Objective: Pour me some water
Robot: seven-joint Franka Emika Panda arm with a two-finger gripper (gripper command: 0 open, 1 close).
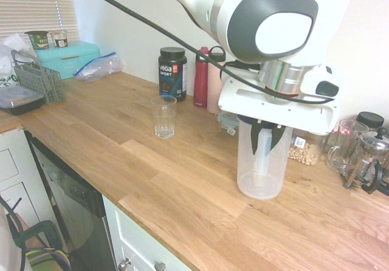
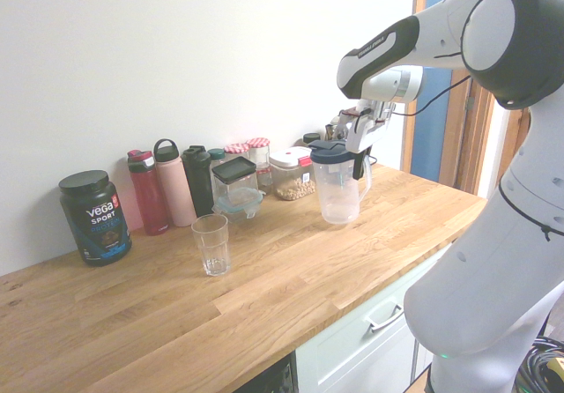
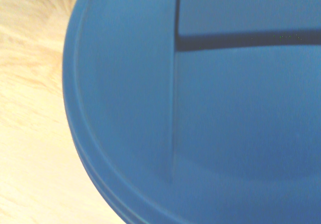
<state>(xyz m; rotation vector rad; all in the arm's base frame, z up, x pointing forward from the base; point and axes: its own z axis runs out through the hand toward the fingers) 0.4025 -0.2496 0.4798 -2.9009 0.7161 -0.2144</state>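
- The clear pitcher [image 1: 262,161] with a blue lid [image 2: 329,152] stands upright on the wooden bench [image 1: 182,192], right of centre in the first exterior view.
- The tool [image 2: 357,151] is down at the pitcher's handle side, just under the lid. I cannot tell whether its fingers are apart or clamped on the handle.
- The wrist view is filled by the blue lid, blurred, with a strip of bench at its left edge.
- The empty glass [image 1: 163,116] stands upright, well apart from the pitcher, towards the upper left of the first exterior view.
- Step in hand, as I judge it: letting go of the handle with the pitcher on the bench. A good grip would sit square on the handle, high up. The pitcher should stand level before the fingers open. It should be tilted only once the spout is over the glass.
- Risk: a loose grip would let the pitcher swing or slip.
- Count: one pitcher, one glass, one dark Vega tub [image 1: 172,72].
- Three bottles [image 2: 148,192] stand side by side at the wall in the second exterior view.
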